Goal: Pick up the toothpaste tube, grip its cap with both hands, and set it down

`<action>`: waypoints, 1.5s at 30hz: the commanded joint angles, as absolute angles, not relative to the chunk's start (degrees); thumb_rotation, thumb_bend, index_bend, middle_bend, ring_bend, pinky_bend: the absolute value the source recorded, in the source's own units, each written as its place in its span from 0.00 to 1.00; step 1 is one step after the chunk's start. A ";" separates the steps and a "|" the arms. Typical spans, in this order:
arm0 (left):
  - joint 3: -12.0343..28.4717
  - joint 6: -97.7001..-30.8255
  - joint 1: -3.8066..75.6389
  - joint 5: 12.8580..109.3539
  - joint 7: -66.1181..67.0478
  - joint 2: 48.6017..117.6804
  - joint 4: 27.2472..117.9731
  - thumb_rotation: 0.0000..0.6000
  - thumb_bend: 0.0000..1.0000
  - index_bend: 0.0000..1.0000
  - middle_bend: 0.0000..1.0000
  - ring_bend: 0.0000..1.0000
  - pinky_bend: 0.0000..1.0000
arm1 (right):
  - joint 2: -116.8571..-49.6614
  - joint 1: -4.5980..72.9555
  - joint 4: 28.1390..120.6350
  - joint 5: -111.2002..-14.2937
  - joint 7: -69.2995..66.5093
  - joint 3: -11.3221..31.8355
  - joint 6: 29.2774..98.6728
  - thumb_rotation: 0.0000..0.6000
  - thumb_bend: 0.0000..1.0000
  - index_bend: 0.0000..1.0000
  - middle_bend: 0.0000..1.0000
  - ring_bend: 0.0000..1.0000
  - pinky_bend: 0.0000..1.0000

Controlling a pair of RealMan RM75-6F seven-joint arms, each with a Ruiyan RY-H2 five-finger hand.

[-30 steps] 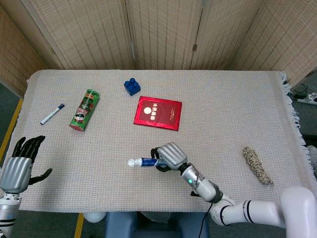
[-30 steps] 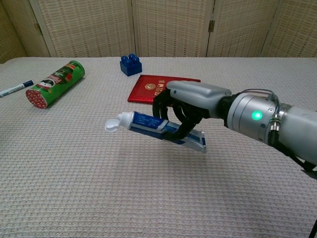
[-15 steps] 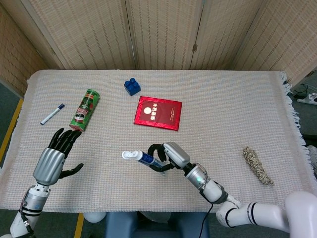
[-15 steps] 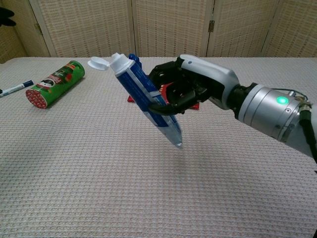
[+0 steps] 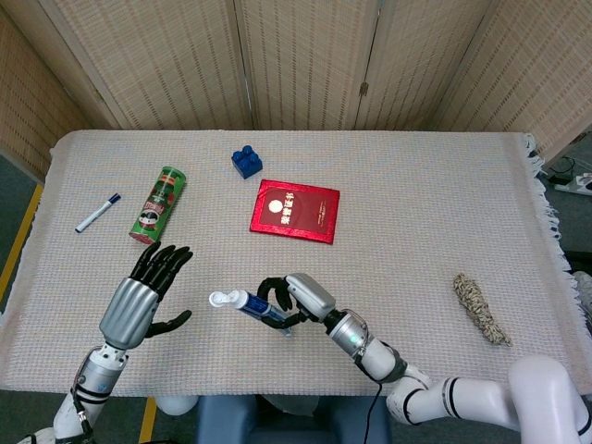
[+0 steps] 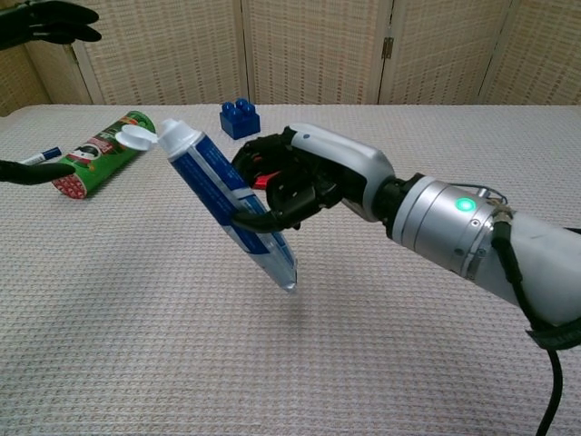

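Observation:
My right hand [image 5: 294,298] [image 6: 295,178] grips the blue and white toothpaste tube [image 5: 254,306] [image 6: 223,194] by its body and holds it above the table, tilted, with the white flip cap [image 5: 219,299] [image 6: 137,136] up and to the left. The cap's lid stands flipped up. My left hand [image 5: 141,300] is raised left of the cap, its fingers spread and holding nothing, a short gap away from the cap. In the chest view only its dark fingertips [image 6: 50,20] show at the top left edge.
A green snack can [image 5: 159,204] [image 6: 99,152], a marker pen [image 5: 97,213], a blue toy brick [image 5: 246,161] [image 6: 239,118] and a red booklet [image 5: 295,211] lie further back on the cloth-covered table [image 5: 416,213]. A rope bundle [image 5: 480,308] lies at the right.
My right hand has carried the tube left and tilted it cap-up. My left hand has risen and moved right, closer to the cap.

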State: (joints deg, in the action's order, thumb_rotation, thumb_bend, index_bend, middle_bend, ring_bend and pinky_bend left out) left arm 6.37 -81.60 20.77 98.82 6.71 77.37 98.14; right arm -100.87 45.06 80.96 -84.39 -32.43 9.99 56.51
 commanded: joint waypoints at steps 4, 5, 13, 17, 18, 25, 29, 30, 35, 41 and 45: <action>6.17 -80.55 21.96 98.83 7.74 79.30 98.19 1.00 0.25 0.00 0.13 0.11 0.01 | -101.51 45.74 81.67 -83.85 -30.80 10.13 55.45 1.00 0.60 0.81 0.68 0.70 0.68; 6.21 -80.46 22.16 98.82 7.96 79.61 98.29 1.00 0.25 0.00 0.13 0.11 0.01 | -101.62 45.86 81.79 -83.79 -30.56 10.06 55.22 1.00 0.60 0.81 0.68 0.70 0.68; 5.71 -80.71 22.95 99.66 7.85 81.44 98.02 1.00 0.25 0.00 0.13 0.12 0.01 | -102.13 46.05 81.47 -84.09 -29.17 9.27 54.79 1.00 0.60 0.81 0.68 0.71 0.68; 5.38 -80.36 23.31 99.56 7.95 82.11 97.82 1.00 0.25 0.00 0.13 0.12 0.01 | -102.12 46.02 81.46 -84.12 -29.25 9.21 54.83 1.00 0.60 0.81 0.68 0.71 0.68; 5.36 -80.37 23.39 99.57 7.98 82.24 97.83 1.00 0.25 0.00 0.13 0.12 0.01 | -102.13 46.04 81.43 -84.13 -29.23 9.19 54.78 1.00 0.60 0.81 0.68 0.71 0.68; 5.24 -80.70 23.75 99.93 8.55 82.54 98.14 1.00 0.25 0.00 0.13 0.12 0.01 | -102.04 46.24 81.44 -84.15 -28.94 8.79 54.07 1.00 0.60 0.81 0.68 0.71 0.69; 5.20 -80.96 23.84 100.09 9.02 82.56 98.39 1.00 0.25 0.00 0.13 0.12 0.01 | -101.99 46.29 81.50 -84.24 -28.56 8.54 53.85 1.00 0.60 0.81 0.69 0.71 0.69; 5.14 -80.97 23.87 100.16 9.23 82.51 98.45 1.00 0.25 0.00 0.13 0.12 0.01 | -101.96 46.31 81.47 -84.25 -28.29 8.44 53.75 1.00 0.60 0.81 0.69 0.71 0.69; 4.98 -81.05 23.96 100.33 9.85 82.17 99.03 1.00 0.25 0.00 0.13 0.12 0.01 | -101.95 46.37 81.47 -84.04 -27.32 8.14 53.26 1.00 0.60 0.81 0.69 0.71 0.69; 4.95 -81.36 24.10 100.76 10.27 81.62 100.27 1.00 0.25 0.00 0.13 0.12 0.01 | -102.23 46.43 81.48 -83.92 -26.55 7.78 52.77 1.00 0.60 0.81 0.69 0.71 0.69; 4.93 -81.43 24.14 100.44 8.65 80.47 102.13 1.00 0.25 0.01 0.13 0.12 0.01 | -102.28 46.18 81.53 -84.35 -26.81 7.53 53.25 1.00 0.60 0.81 0.69 0.71 0.69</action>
